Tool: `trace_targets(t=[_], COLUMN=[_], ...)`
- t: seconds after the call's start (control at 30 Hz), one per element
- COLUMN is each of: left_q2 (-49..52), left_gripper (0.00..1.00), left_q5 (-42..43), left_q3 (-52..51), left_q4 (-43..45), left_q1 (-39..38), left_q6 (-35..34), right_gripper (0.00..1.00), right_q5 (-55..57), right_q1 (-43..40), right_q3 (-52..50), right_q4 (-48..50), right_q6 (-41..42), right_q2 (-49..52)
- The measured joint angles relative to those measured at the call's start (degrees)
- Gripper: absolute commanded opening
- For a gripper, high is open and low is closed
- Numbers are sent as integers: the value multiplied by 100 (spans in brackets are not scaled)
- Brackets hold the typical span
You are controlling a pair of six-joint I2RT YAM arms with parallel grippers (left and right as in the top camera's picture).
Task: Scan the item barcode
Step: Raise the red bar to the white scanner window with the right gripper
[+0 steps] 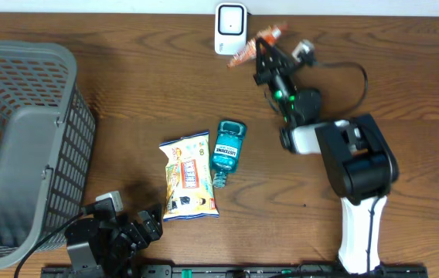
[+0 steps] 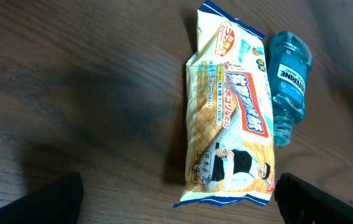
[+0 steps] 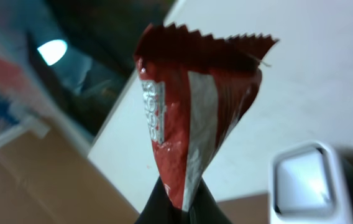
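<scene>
Crinkled glossy red packet (image 3: 189, 124), serrated top, in right gripper (image 3: 174, 214); rounded white scanner (image 3: 305, 180)

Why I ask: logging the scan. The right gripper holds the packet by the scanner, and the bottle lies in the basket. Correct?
No: the overhead view shows the bottle on the table beside the snack bag, not in the basket. The rest holds.

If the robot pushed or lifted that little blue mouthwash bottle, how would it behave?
The mouthwash bottle looks like rigid plastic, so it should keep its shape. It appears full of liquid, so it is probably heavy for its size. Lying flat beside the snack bag, it would likely slide rather than roll.
</scene>
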Motion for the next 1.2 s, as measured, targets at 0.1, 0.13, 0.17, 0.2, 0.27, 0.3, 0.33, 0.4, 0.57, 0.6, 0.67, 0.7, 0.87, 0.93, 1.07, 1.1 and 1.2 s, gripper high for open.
trace_targets(t=[0.1,0.13,0.17,0.2,0.27,0.3,0.33,0.4,0.57,0.6,0.67,0.7,0.87,0.93,1.07,1.1,1.2], left_q2=[0,0,0,0,0,0,2,0,0,0,0,0,0,0,0,0,0], left_gripper=[98,98,98,98,98,98,98,98,98,98,98,98,98,98,98,99,98], left_q5=[0,0,-2,0,0,0,-2,-2,0,0,-2,-2,-2,-2,-2,-2,-2], left_q3=[0,0,0,0,0,0,0,0,0,0,0,0,0,0,0,0,0], left_q4=[0,0,0,0,0,0,0,0,0,0,0,0,0,0,0,0,-2], left_q1=[0,0,0,0,0,0,0,0,0,0,0,0,0,0,0,0,0], left_q6=[0,0,0,-2,-2,0,0,-2,0,-2,0,0,0,0,0,0,0], right_gripper=[1,1,1,1,1,1,1,1,1,1,1,1,1,1,1,1,1], right_q5=[-649,-859,-1003,-1217,-1456,-1591,-1655,-1777,-1904,-1899,-1875,-1856,-1808,-1812,-2092,-2238,-2870], right_q1=[-120,-151,-173,-216,-258,-295,-306,-334,-387,-389,-398,-400,-452,-474,-535,-546,-623], right_q3=[1016,1410,1722,2151,2774,3235,3425,4166,5845,6175,6699,6907,7403,7449,7469,7469,7547], right_q4=[-256,-428,-564,-750,-859,-896,-905,-994,-1576,-1716,-1969,-2079,-2406,-2448,-2518,-2522,-2645], right_q6=[-87,-114,-138,-160,-192,-212,-214,-210,-129,-120,-105,-103,-168,-219,-323,-345,-389], right_q2=[444,584,719,887,1211,1480,1609,2081,3287,3532,3921,4070,4363,4363,4363,4363,4363])
